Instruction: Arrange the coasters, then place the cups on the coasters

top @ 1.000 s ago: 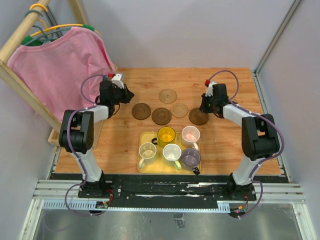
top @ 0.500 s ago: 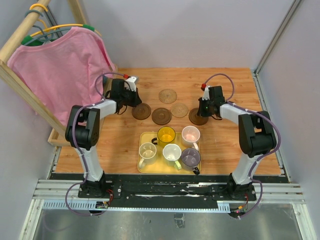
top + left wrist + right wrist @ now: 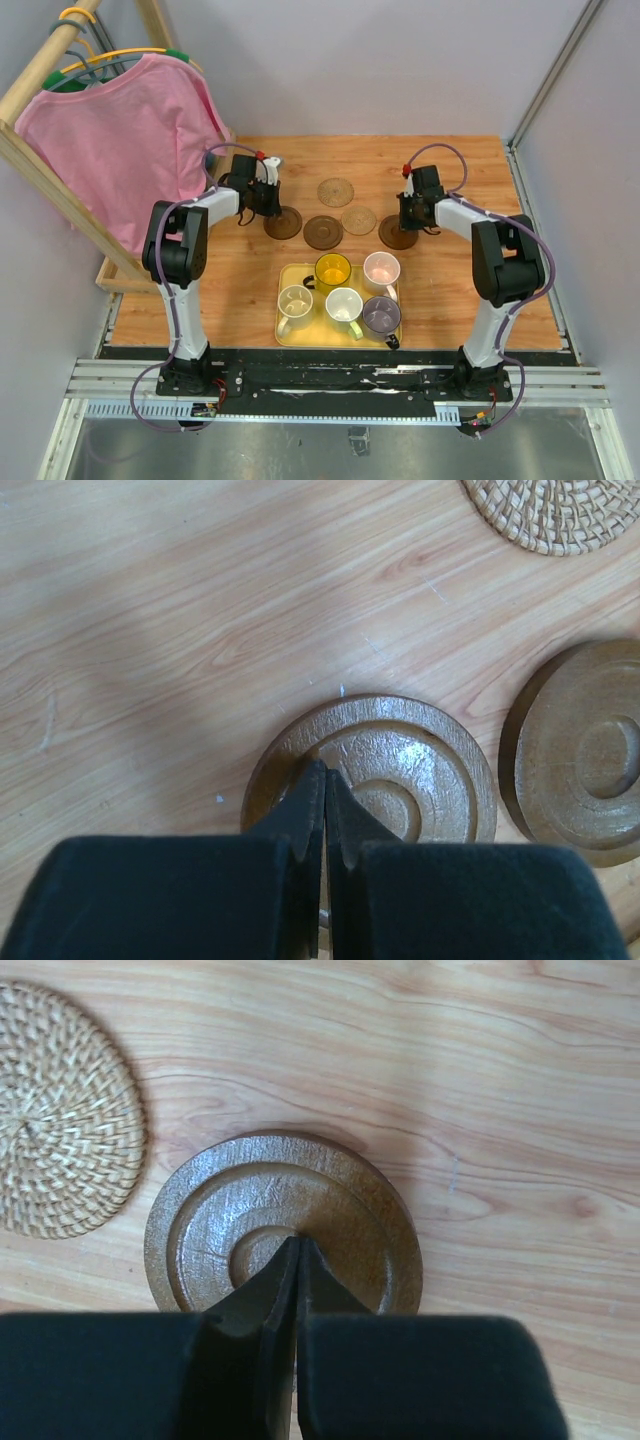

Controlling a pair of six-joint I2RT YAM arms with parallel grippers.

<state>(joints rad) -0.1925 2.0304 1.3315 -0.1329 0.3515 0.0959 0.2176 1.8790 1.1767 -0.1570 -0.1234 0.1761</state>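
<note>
Three dark brown coasters lie in a row on the wooden table: a left one (image 3: 285,224), a middle one (image 3: 323,231) and a right one (image 3: 396,235). Two tan woven coasters (image 3: 336,191) (image 3: 359,220) lie behind them. My left gripper (image 3: 268,207) is shut, its tips (image 3: 325,772) resting over the left coaster (image 3: 420,770). My right gripper (image 3: 410,221) is also shut, its tips (image 3: 298,1244) at the middle of the right coaster (image 3: 240,1210). Several cups stand on the yellow tray (image 3: 284,338): yellow (image 3: 333,270), pink (image 3: 381,268), beige (image 3: 296,300), white (image 3: 343,302) and grey-purple (image 3: 381,314).
A pink shirt (image 3: 120,140) hangs on a wooden rack (image 3: 40,170) at the left edge of the table. Grey walls close off the back and right sides. In the wrist views, a tan woven coaster (image 3: 555,510) (image 3: 60,1110) lies close beside the right gripper, but farther from the left one.
My left gripper has swung right onto the left dark coaster. My right gripper has moved down onto the right dark coaster. Coasters and cups have not visibly moved.
</note>
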